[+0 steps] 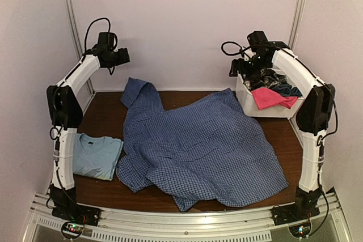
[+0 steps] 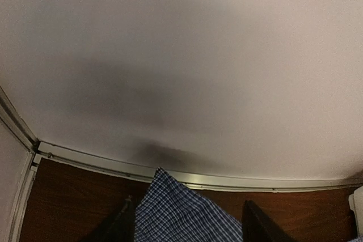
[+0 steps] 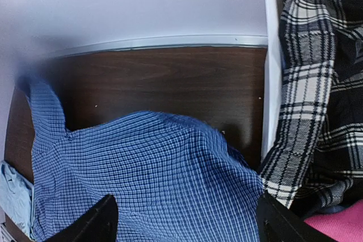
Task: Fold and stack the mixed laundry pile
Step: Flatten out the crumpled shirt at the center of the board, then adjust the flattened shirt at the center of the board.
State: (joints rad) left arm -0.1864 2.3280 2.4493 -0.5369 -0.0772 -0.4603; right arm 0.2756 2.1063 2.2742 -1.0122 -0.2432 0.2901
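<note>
Overhead, left gripper and right gripper hang spread, empty; blue check shirt lies below between them, collar nearest the left.

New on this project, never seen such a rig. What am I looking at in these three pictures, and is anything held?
Two robot arms are bolted at the near edge of a brown table. The wide picture comes from a fixed camera above and behind them; the other two come from a camera on each wrist. The dark shapes at their bottom edges are the left fingers and right fingers, standing apart and holding nothing. A blue checked shirt lies spread across the table, with a light blue T-shirt to its left. A white basket at the far right holds a pink piece, a black-white plaid piece and darker clothes.
</note>
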